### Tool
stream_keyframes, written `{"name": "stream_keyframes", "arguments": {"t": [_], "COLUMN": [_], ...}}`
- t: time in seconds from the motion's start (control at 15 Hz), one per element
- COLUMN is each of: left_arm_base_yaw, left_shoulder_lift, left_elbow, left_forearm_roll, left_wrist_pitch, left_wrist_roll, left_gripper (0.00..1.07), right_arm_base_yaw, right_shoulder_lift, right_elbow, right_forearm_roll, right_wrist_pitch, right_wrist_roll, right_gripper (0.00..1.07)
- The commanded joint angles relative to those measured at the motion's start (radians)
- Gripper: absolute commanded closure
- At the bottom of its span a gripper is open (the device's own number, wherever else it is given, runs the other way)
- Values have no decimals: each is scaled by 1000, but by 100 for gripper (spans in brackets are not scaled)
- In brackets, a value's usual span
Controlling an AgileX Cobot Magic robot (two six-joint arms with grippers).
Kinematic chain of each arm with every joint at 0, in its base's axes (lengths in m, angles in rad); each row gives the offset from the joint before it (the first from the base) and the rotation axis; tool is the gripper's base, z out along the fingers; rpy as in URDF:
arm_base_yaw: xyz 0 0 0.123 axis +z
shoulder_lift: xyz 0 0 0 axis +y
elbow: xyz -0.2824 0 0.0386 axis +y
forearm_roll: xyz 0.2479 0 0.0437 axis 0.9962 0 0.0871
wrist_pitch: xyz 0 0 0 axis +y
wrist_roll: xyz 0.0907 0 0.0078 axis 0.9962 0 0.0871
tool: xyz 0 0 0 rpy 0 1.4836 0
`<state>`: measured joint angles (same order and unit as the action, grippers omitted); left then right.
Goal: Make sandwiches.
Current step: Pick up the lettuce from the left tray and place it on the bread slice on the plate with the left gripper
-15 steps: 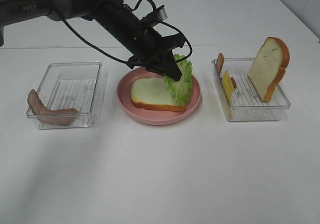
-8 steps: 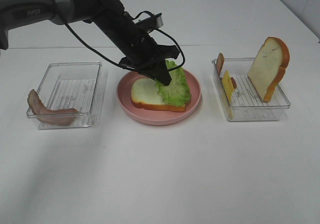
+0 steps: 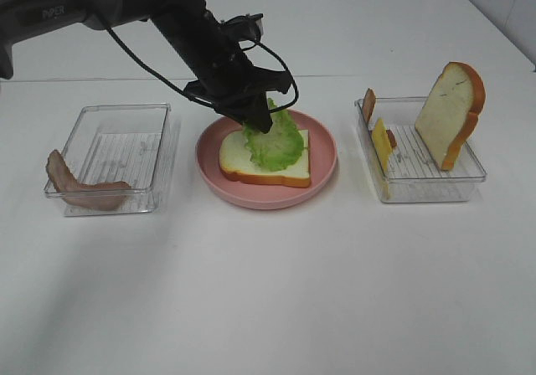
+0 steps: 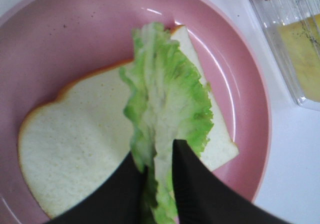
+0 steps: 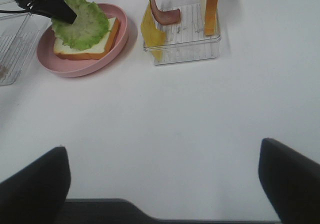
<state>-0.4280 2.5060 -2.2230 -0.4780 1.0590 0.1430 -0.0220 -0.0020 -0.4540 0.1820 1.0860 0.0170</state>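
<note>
A white bread slice [image 3: 239, 161] with orange-brown crust lies flat on the pink plate [image 3: 322, 170]. Ruffled green lettuce [image 3: 275, 141] leans over its right half. My left gripper [image 3: 258, 124] reaches down at the lettuce's back edge. In the left wrist view its black fingers [image 4: 192, 184] pinch the lettuce [image 4: 165, 99] stem above the bread [image 4: 75, 144]. My right gripper [image 5: 162, 181] hangs open over bare table, near the front, with nothing between its fingers. From there the lettuce [image 5: 82, 21] shows on the plate [image 5: 80, 66].
A clear tray [image 3: 427, 187] on the right holds an upright bread slice [image 3: 452, 111], a yellow cheese slice [image 3: 381, 141] and a bacon strip [image 3: 368, 105]. A clear tray [image 3: 117, 149] on the left has a bacon strip [image 3: 84, 191] draped at its front left corner.
My left gripper moved left and lowered the lettuce, which hung upright at the plate's right side and now leans over the bread.
</note>
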Motion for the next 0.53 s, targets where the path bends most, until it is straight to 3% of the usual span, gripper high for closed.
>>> {"name": "stream_keyframes", "arguments": {"t": [0.07,0.2,0.27,0.4,0.47,0.53], "left_arm_base_yaw": [-2,-2,-3,-8,-18,-26], "left_shoulder_lift": [-3,-4,-4,-5,-7,-26], "left_elbow": [-23,-23,-34,-67,-119,-132], "left_forearm_roll": [11,68,106,148,200,245], "left_wrist_pitch": [76,105,128,201,262,260], "left_wrist_roll": [-29,-95,-133,-137,-167,-203], "left_gripper": [56,42,31,12,5,5], "right_arm_base_yaw": [-3,-3,-3,-3,-3,-3], "right_shoulder_lift": [-33,-33,-33,-33,-33,-33], "right_elbow": [-3,-3,-3,-3,-3,-3], "right_forearm_roll": [0,0,0,0,0,0], "right_wrist_pitch": [-7,-7,-7,-7,-7,-7], "right_wrist_roll": [6,6,6,6,6,6], "right_gripper": [9,9,9,9,9,9]}}
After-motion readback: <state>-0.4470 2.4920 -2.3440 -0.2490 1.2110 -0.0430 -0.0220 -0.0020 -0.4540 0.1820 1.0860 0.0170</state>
